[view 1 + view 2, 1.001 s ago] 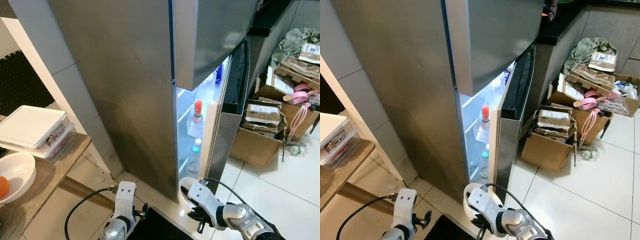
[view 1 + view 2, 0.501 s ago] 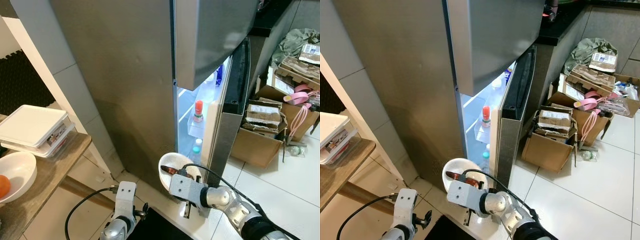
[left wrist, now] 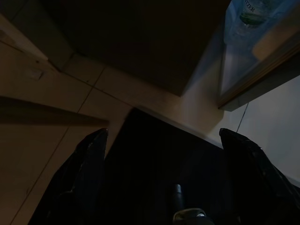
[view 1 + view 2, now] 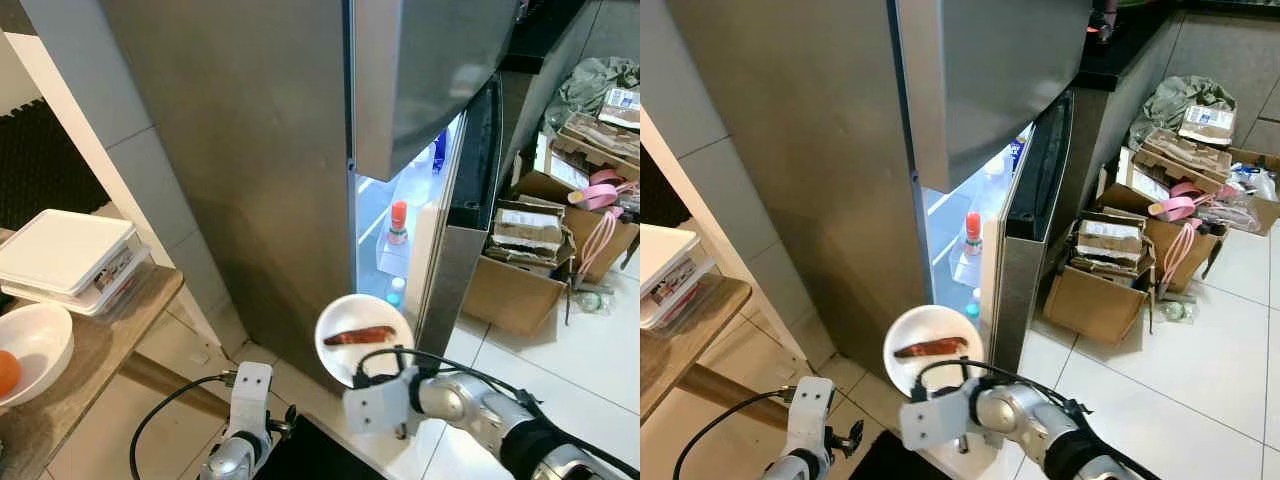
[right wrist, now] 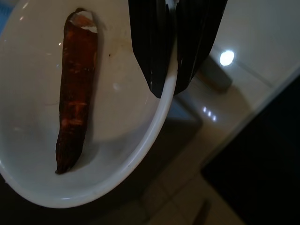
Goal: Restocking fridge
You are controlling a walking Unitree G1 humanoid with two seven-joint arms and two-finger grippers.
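The steel fridge (image 4: 250, 150) stands before me, and its lower door (image 4: 455, 250) is ajar on a lit interior. A red-capped bottle (image 4: 397, 222) and other bottles stand in the door shelves. My right gripper (image 5: 166, 91) is shut on the rim of a white bowl (image 4: 345, 358), held level and low in front of the gap. A long reddish-brown root (image 4: 358, 336) lies in the bowl (image 5: 117, 122). My left gripper (image 3: 164, 140) hangs open near the floor, with nothing between its fingers.
A wooden table (image 4: 90, 340) at my left carries a white bowl (image 4: 35, 345) with something orange in it and stacked white containers (image 4: 65, 255). Cardboard boxes (image 4: 520, 270) crowd the tiled floor to the right of the fridge. A black mat (image 3: 154, 164) lies below me.
My right arm has lifted the bowl from near the floor and turned it level, so the root inside now shows. The left arm has not moved.
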